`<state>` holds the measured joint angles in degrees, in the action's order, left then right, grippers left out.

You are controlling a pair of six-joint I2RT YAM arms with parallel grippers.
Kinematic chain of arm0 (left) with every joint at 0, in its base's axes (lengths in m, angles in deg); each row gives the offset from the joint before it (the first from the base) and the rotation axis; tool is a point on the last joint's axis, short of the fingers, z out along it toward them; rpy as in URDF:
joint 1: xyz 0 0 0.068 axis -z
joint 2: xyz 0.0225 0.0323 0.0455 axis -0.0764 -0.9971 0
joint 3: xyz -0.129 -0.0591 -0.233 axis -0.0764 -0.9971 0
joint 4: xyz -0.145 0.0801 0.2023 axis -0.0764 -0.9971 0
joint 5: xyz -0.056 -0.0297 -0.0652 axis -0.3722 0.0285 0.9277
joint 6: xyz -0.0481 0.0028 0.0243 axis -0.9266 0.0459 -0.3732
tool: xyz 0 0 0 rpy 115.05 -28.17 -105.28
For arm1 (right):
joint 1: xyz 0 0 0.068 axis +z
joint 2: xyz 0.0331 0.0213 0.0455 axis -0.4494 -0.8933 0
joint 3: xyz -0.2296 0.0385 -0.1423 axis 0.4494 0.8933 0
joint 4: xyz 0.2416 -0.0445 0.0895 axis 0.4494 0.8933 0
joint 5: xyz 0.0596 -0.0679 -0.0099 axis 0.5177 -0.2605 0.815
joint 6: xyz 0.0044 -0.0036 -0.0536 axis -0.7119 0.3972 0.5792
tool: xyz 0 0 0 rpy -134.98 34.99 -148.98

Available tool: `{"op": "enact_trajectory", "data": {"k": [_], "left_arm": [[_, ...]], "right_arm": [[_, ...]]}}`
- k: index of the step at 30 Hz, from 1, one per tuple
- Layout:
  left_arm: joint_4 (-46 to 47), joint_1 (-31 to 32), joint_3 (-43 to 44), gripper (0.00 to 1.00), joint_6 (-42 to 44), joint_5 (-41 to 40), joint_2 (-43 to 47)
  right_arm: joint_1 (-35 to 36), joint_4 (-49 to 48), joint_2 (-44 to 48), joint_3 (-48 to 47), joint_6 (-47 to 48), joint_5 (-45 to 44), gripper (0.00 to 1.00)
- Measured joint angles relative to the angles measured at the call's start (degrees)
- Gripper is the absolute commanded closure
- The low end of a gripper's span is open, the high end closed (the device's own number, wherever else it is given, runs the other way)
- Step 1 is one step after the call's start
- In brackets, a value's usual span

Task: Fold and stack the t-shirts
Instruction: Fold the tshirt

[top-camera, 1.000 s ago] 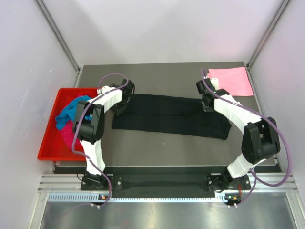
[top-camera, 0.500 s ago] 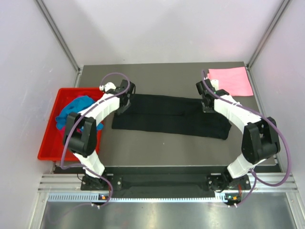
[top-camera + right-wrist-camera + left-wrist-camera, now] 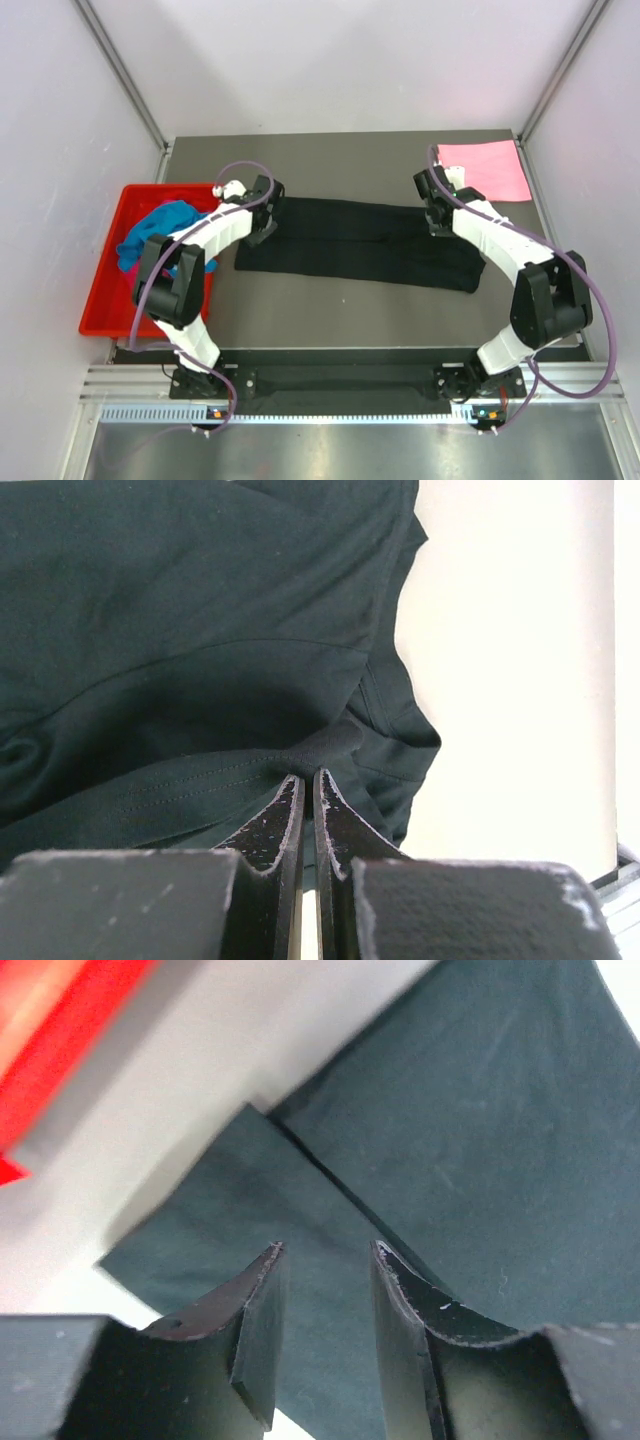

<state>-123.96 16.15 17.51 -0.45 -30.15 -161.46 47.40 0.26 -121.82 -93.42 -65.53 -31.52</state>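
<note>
A black t-shirt point(image 3: 360, 245) lies folded into a long strip across the middle of the table. My left gripper point(image 3: 263, 222) hovers open over its left end, where a folded corner of the black t-shirt point(image 3: 480, 1140) shows beyond the left gripper point(image 3: 325, 1250). At the strip's far right corner, my right gripper point(image 3: 437, 222) is shut on a raised ridge of the black t-shirt point(image 3: 200, 630), pinched at the right gripper's tips point(image 3: 306, 775). A folded light pink t-shirt point(image 3: 488, 170) lies flat at the back right. A turquoise t-shirt point(image 3: 150, 232) and a magenta t-shirt point(image 3: 133, 276) are bunched in the tray.
A red plastic tray point(image 3: 100, 300) sits off the table's left edge, and its corner point(image 3: 60, 1040) shows in the left wrist view. Pale walls close in the back and both sides. A metal rail runs along the near edge by the arm bases.
My left arm has swung its elbow further over the tray, and its gripper has edged right over the shirt's left end. The right arm has hardly moved.
</note>
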Motion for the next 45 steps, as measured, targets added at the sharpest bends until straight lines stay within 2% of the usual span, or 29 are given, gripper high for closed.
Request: {"op": "enact_trajectory", "data": {"k": [5, 11, 14, 22, 34, 38, 43, 45], "left_arm": [[7.82, 0.28, -4.90, 0.57, 3.41, 4.83, 0.02], [15.98, 0.74, -5.64, 0.55, 9.38, 11.45, 1.38], [21.77, 0.79, -7.32, 0.48, 12.66, 16.55, 4.17], [35.10, 0.85, -9.68, 0.49, 16.94, 28.89, 6.60], [50.73, 1.70, -7.30, 0.48, 18.38, 49.57, -6.86], [55.04, 3.93, -4.90, 0.48, 20.59, 55.56, -10.75], [59.49, 6.82, -1.99, 0.48, 21.66, 60.33, -13.90], [60.92, 7.37, -1.38, 0.47, 21.64, 61.48, -15.10]], "right_arm": [[0.00, -1.44, 0.00, 0.00, 0.61, 0.02, 1.00], [0.00, -3.98, -0.52, 0.00, 1.73, 0.09, 1.00], [0.00, -5.44, -1.75, 0.00, 2.34, 0.39, 1.00], [-0.04, -10.03, -4.66, 0.00, 5.25, 0.63, 1.00], [-0.15, -13.84, -7.32, 0.00, 8.17, 2.29, 0.97], [-0.24, -13.90, -7.98, 0.00, 8.09, 4.26, 0.91], [-0.90, -14.45, -8.07, -0.07, 7.93, 6.16, 0.87], [-1.75, -14.45, -8.50, -0.46, 7.65, 6.86, 0.81]]}}
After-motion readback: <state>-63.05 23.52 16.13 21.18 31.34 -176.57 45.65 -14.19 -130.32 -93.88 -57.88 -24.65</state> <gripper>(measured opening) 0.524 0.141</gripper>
